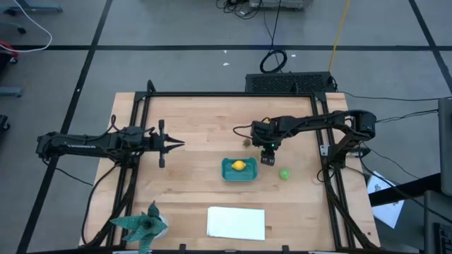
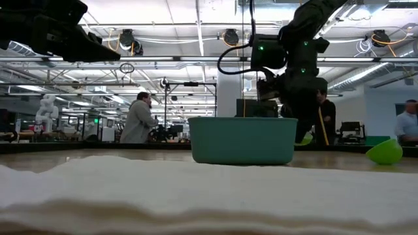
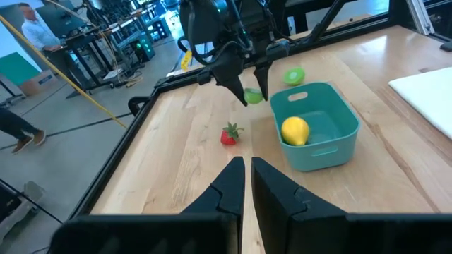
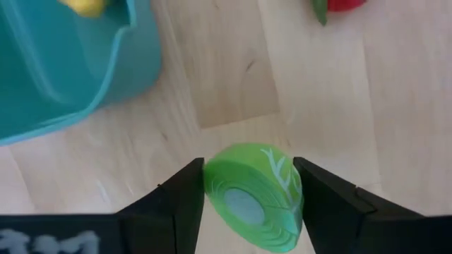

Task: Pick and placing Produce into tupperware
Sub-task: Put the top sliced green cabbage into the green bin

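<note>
The right gripper (image 4: 247, 197) is clamped on a green slice (image 4: 248, 196), just beside the teal tub (image 4: 63, 63). The lemon (image 3: 295, 130) lies inside the tub. The left gripper (image 3: 245, 185), fingers together, waits well apart.

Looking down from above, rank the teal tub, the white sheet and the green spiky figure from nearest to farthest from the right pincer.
1. Teal tub, right beside the right pincer.
2. White sheet, at the table's front edge.
3. Green spiky figure, front left corner.
</note>
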